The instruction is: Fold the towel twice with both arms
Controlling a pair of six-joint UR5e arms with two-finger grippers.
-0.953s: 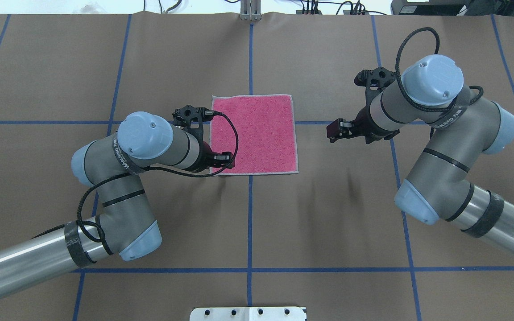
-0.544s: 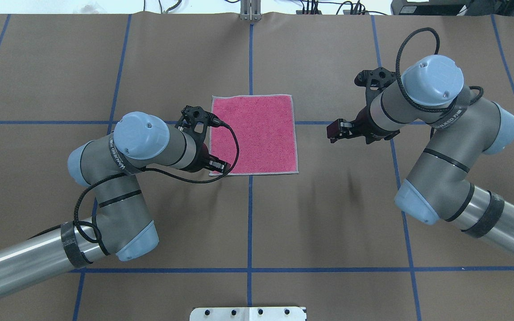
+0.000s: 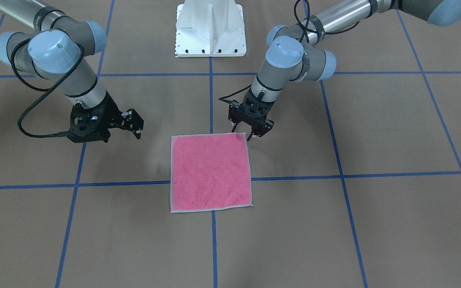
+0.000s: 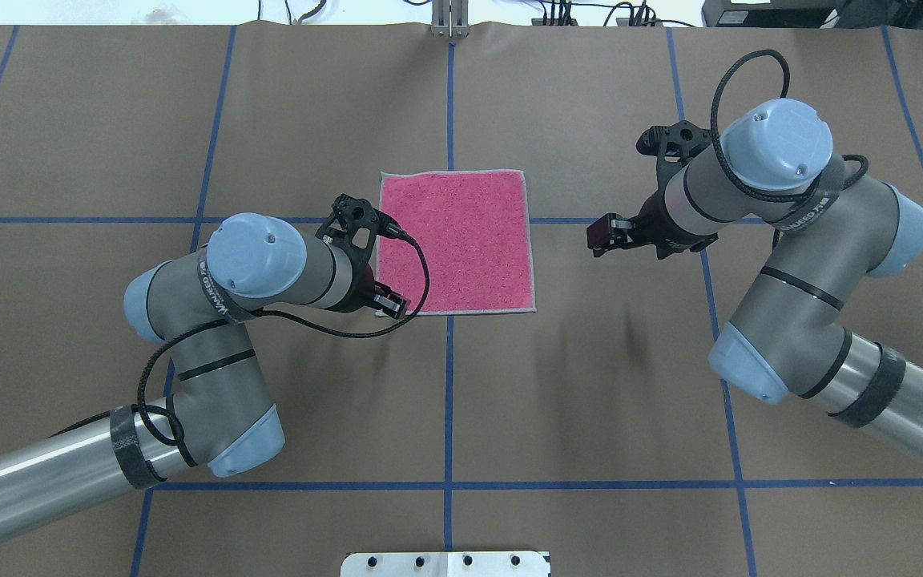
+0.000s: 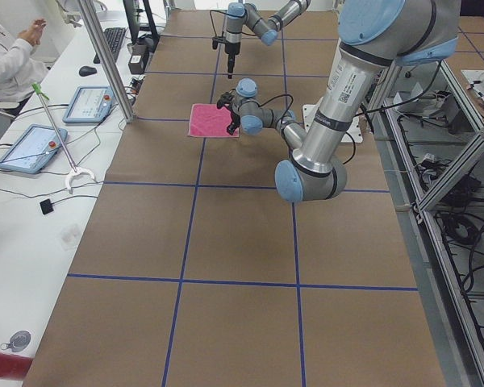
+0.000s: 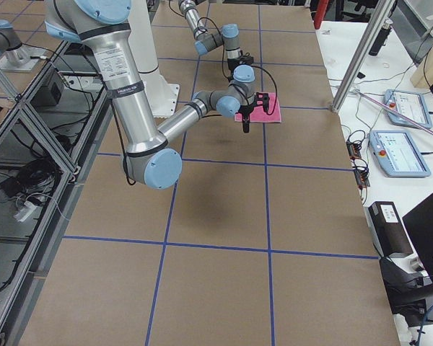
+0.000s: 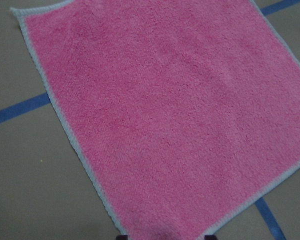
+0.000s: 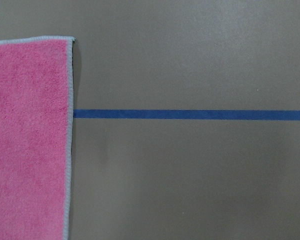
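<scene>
The towel [image 4: 455, 240] lies flat and unfolded on the brown table, pink face up, with a light grey border. It also shows as the towel [image 3: 210, 172] and the towel [image 7: 165, 115]. My left gripper [image 4: 389, 304] is open and points down at the towel's near-left corner, one finger on each side of it, as the left gripper [image 3: 241, 134] shows. My right gripper [image 4: 602, 235] hovers open and empty to the right of the towel, a gap away from its edge [image 8: 69, 140]; from the front it is the right gripper [image 3: 133, 123].
Blue tape lines [image 4: 449, 401] divide the table into a grid. The white pedestal base [image 3: 210, 28] stands at the robot's edge. A person [image 5: 8, 48] sits at a side table with tablets [image 5: 87, 103] beyond the far edge.
My left gripper has turned a little and still sits at the towel's near-left corner. The right arm and the towel have not moved.
</scene>
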